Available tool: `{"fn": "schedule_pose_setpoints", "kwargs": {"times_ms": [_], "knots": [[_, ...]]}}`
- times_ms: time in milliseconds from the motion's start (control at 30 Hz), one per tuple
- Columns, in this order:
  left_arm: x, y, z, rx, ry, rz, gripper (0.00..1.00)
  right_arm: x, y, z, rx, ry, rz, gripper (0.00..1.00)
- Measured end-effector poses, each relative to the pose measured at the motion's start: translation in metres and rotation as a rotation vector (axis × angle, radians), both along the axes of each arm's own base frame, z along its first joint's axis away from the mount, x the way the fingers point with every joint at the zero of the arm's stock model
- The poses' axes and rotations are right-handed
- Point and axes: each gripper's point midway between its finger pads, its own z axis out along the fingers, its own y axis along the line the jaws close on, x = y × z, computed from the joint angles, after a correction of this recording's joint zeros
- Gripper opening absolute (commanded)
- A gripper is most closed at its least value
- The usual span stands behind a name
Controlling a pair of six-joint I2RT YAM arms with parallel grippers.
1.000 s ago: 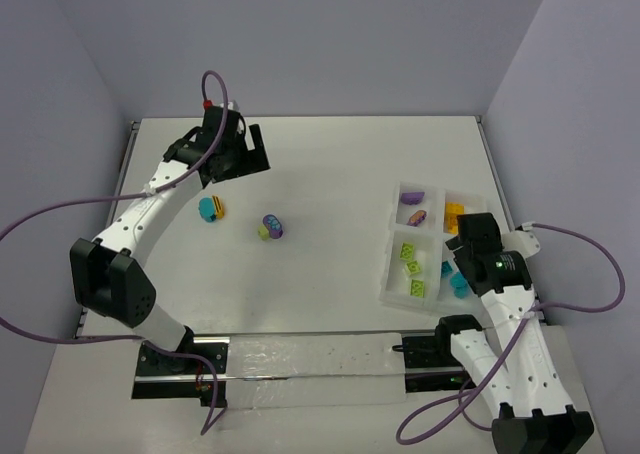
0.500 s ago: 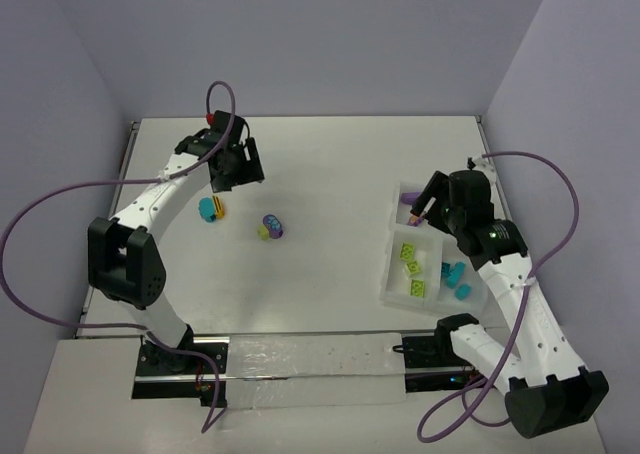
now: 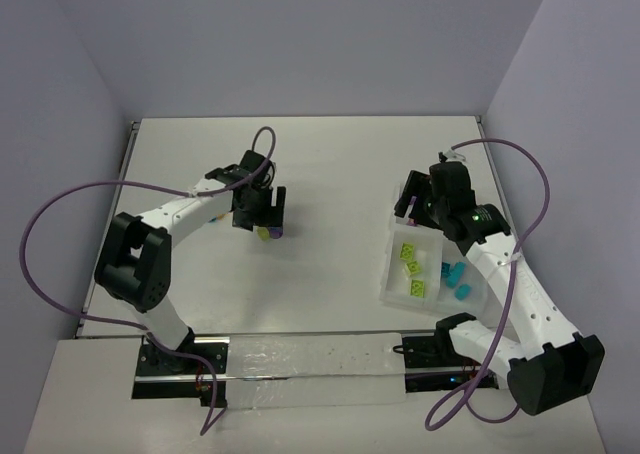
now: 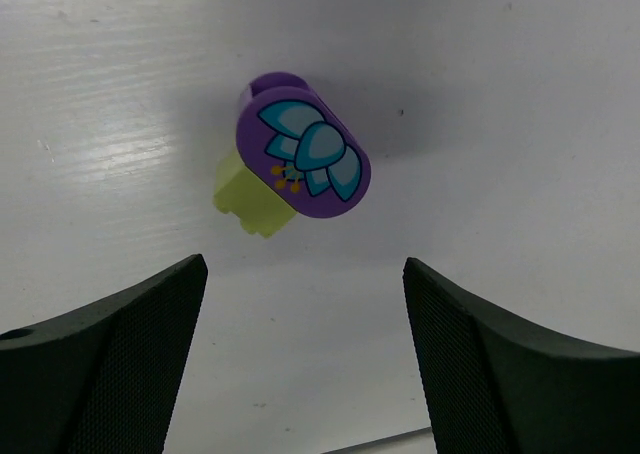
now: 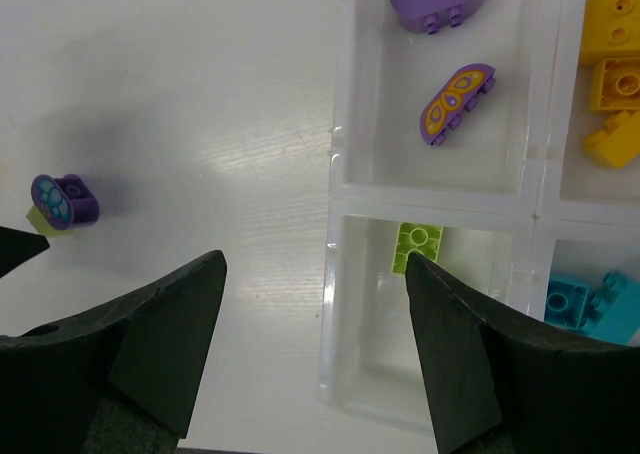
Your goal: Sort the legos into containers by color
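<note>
On the table lies a purple lego [image 4: 303, 162] with a teal flower print, joined to a lime brick [image 4: 250, 199]. My left gripper [image 4: 303, 274] hangs open just short of this pair [image 3: 268, 232], with nothing between its fingers. The containers are one whitish tray [image 3: 385, 289] of four compartments. It holds purple legos [image 5: 457, 102], yellow ones [image 5: 615, 74], lime ones [image 3: 417, 289] and teal ones [image 3: 455, 274]. My right gripper [image 5: 315, 264] is open and empty above the tray's left wall [image 5: 335, 304], and in the top view the right gripper [image 3: 408, 202] covers the purple compartment.
A clear flat strip [image 3: 300, 359] with black brackets runs along the near edge between the arm bases. Purple cables loop off both arms. The tray sits close to the table's right edge [image 3: 497, 189].
My left gripper has swung from the far left of the table to the purple and lime pair. My right gripper has moved from the tray's near right side to its far left.
</note>
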Motion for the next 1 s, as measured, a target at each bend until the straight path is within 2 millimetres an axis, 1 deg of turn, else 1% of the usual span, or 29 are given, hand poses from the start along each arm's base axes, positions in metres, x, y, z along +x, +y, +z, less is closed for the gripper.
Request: {"fn": "schedule_pose_setpoints", "kwargs": {"times_ms": [67, 167, 267, 400, 533, 800, 900, 1000], "knots": [[-0.006, -0.002, -0.005, 0.042, -0.013, -0.055, 0.85, 0.0, 0.003, -0.004, 0.001, 0.014, 0.012, 0.8], [-0.009, 0.0, -0.012, 0.108, -0.044, -0.116, 0.85, 0.0, 0.004, -0.006, 0.004, 0.023, 0.021, 0.8], [-0.006, 0.009, -0.016, 0.176, -0.088, -0.156, 0.85, 0.0, 0.006, -0.006, 0.009, 0.025, 0.029, 0.8], [0.003, 0.017, -0.014, 0.232, -0.148, -0.204, 0.87, -0.001, 0.007, -0.006, 0.011, 0.025, 0.034, 0.8], [0.009, 0.017, -0.017, 0.247, -0.194, -0.27, 0.87, -0.001, 0.008, -0.006, 0.013, 0.026, 0.036, 0.8], [0.006, 0.021, -0.035, 0.238, -0.215, -0.36, 0.85, 0.003, 0.009, -0.005, 0.013, 0.029, 0.038, 0.8], [0.01, 0.019, -0.037, 0.219, -0.232, -0.374, 0.84, 0.005, 0.01, -0.003, 0.016, 0.026, 0.04, 0.8], [0.017, 0.015, -0.034, 0.195, -0.263, -0.383, 0.82, 0.005, 0.011, -0.003, 0.018, 0.027, 0.043, 0.8]]}}
